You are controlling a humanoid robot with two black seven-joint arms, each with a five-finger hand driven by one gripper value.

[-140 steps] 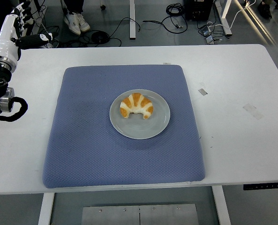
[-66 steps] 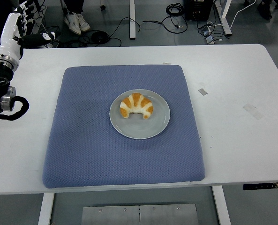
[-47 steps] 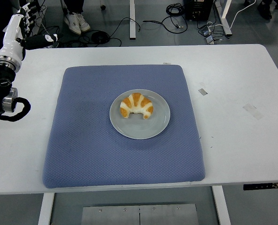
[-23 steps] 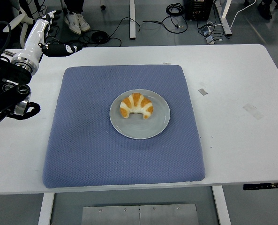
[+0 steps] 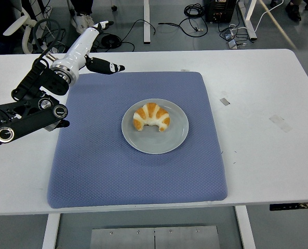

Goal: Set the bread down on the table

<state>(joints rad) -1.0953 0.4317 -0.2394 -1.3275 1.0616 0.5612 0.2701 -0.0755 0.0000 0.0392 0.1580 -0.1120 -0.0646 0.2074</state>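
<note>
A white table [image 5: 257, 155] is filling most of the frame, its near edge running along the bottom. A blue mat [image 5: 91, 171] is lying across the middle of it, covering the centre and leaving bare table at left, right and along the top. A round grey plate [image 5: 175, 136] is sitting at the centre of the mat, and the bread [image 5: 151, 116], a golden crescent roll, is lying on the plate's upper-left part, ends pointing toward the bottom of the frame.

The left arm [image 5: 26, 116] is reaching in from the left edge, black and jointed, ending in the left hand [image 5: 86, 46] at the upper left of the frame, over the mat's top-left corner. The hand is holding nothing: its fingers [image 5: 96, 27] are lying straight and pointing up and away, with the thumb [image 5: 109, 67] sticking out toward the right. It is well apart from the bread. The right arm is not showing at all.

As for progress, nothing of the task is looking done: the bread is resting on the plate, not on the table. What seems to be left is everything: bringing the hand over the plate, closing on the bread, lifting it and setting it down on the table beside the plate or off the mat.
</note>
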